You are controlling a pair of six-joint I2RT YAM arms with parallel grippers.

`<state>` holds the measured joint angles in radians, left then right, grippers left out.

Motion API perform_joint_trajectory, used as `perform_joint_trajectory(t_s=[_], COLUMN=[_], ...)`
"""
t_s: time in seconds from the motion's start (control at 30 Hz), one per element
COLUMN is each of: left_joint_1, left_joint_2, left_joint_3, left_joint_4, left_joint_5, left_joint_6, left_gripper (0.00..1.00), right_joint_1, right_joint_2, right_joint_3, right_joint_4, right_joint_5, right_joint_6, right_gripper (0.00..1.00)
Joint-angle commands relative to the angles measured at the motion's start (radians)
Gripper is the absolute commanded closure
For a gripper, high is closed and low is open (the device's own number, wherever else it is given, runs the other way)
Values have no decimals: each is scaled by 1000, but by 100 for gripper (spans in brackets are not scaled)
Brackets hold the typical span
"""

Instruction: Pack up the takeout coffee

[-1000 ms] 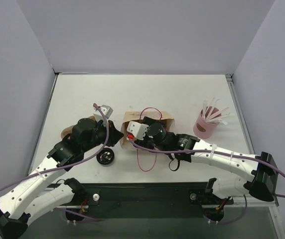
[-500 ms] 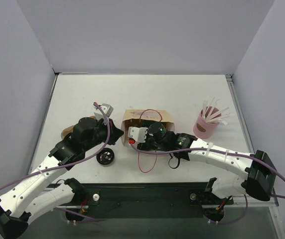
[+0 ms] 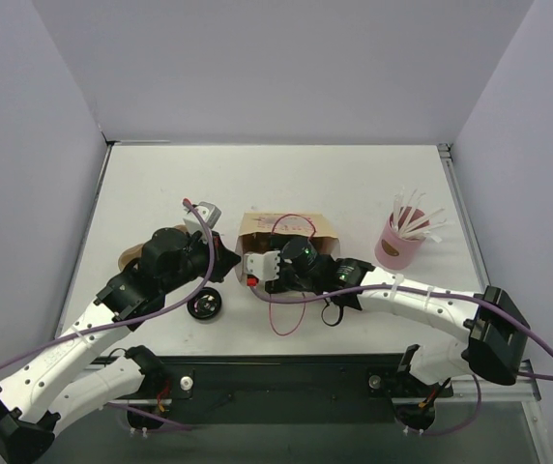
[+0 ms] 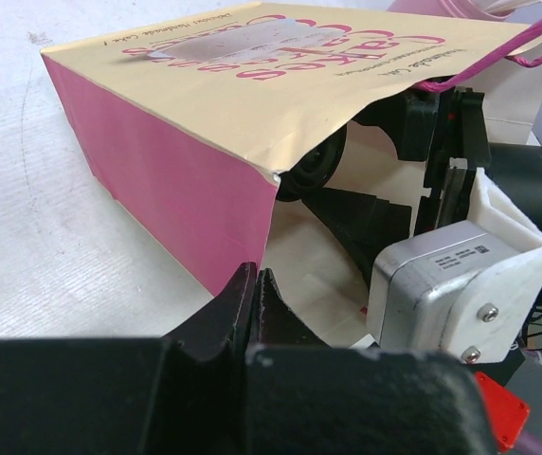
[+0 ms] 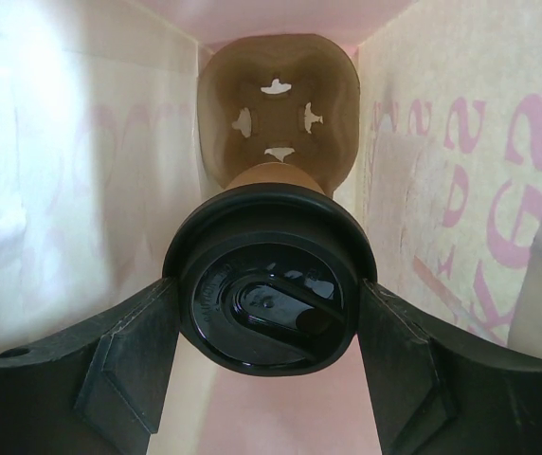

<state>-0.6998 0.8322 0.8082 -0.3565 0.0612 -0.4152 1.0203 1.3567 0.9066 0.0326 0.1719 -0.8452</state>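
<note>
The right end effector (image 5: 269, 327) holds the coffee (image 5: 269, 284), a small brown cup with a black top. Its 2 fingers (image 5: 124, 355) press on the left and right sides of the black top, so it is open just as wide as the top. The black top faces the wrist camera. The brown part of the cup points deeper in.

The coffee is inside the paper bag (image 5: 53, 190). The bag's pale walls show on the left and right of it. At the far end of the bag stands a brown cardboard cup holder (image 5: 276, 85) with little cut slots. The cup sits in front of its low edge. I cannot tell if they touch.

The left end effector (image 4: 255, 294) has its 2 fingers (image 4: 233, 303) pressed close together. They sit at the low corner of the bag's open mouth, right by the bag's pink side. I cannot tell if paper is pinched between them.

The bag lies on its side on the counter (image 3: 160, 184), with pink letters on its cream top. The right arm (image 3: 422, 300) reaches into the mouth, and a silver box (image 4: 446, 284) on its wrist fills part of the opening.

From above, the bag is in the middle of the counter. A loose lid (image 3: 205, 305) lies near the bag's left corner, beside the left arm (image 3: 112, 309), apart from the bag. A pink cup (image 3: 395, 251) full of white sticks (image 3: 414, 217) stands well to the right. Something brown (image 3: 131, 255) peeks out from under the left arm, too hidden to name.
</note>
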Motion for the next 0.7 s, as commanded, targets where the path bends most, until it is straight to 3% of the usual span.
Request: perform_joint_trajectory(t_s=[0.0,0.67], left_joint_1=[-4,-3], left_joint_2=[-16,-24], left_joint_3=[5,-9], left_joint_4=[27,63], left_joint_5=[23,46], left_joint_6=[16,38], left_gripper=[100,100], right_joint_1=[-11,-107], right_joint_2=[-54,-103], right_joint_3=[22,-41], right_joint_4=[-25,-96], right_joint_5=[12,-54], right_joint_6=[-80,-138], right_gripper=[57,58])
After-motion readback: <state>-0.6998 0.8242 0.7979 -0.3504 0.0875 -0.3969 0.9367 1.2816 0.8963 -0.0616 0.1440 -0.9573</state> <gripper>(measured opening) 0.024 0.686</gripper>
